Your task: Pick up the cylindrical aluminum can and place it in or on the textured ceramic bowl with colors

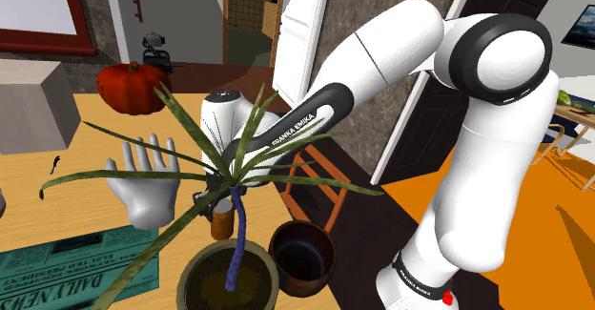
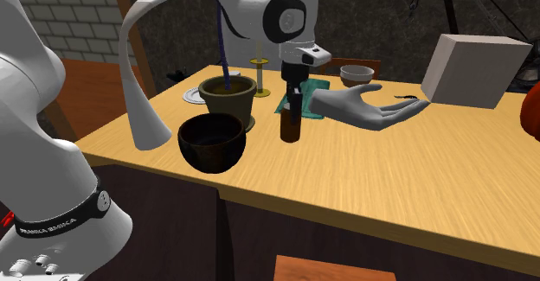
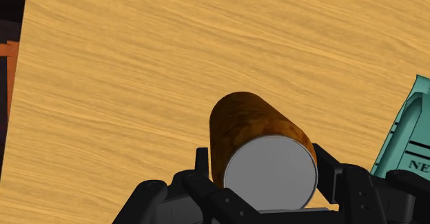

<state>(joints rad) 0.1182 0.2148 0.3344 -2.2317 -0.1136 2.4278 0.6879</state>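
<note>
1. Shoulder view: the white arm (image 1: 315, 117) reaches from the lower right up and left over the wooden table (image 1: 57, 175). Its end passes behind the long leaves of a potted plant (image 1: 215, 279). A brown can (image 1: 222, 222) stands upright on the table just beyond the pot, to the right of a white model hand (image 1: 143, 189). The dark bowl (image 1: 302, 256) sits just right of the pot at the near edge of the table. A teal newspaper (image 1: 57, 270) lies at the near left, and a red-orange pumpkin (image 1: 133, 84) rests on the far side.

2. Second exterior view: the claw (image 2: 294, 93) comes straight down onto the can, its black fingers over the can's upper part. As far as I can tell, the can's base is on the table. The dark bowl stands to the can's left and a little nearer, close to it but apart. The plant's pot is behind the bowl. The model hand lies palm up just right of the can. A white box (image 2: 472, 70) sits far to the right and a small bowl (image 2: 356, 73) sits far back. A tall curved white shape (image 2: 143, 72) rises at the left.

3. Wrist view: the can shows a flat grey top and a mottled brown side, and it sits squarely in the claw. One of the fingers (image 3: 325, 164) lies against each side of it, so the claw looks to be pinching the can. Bare wood grain spreads around the can, and the newspaper's teal edge lies close beside the claw.
</note>
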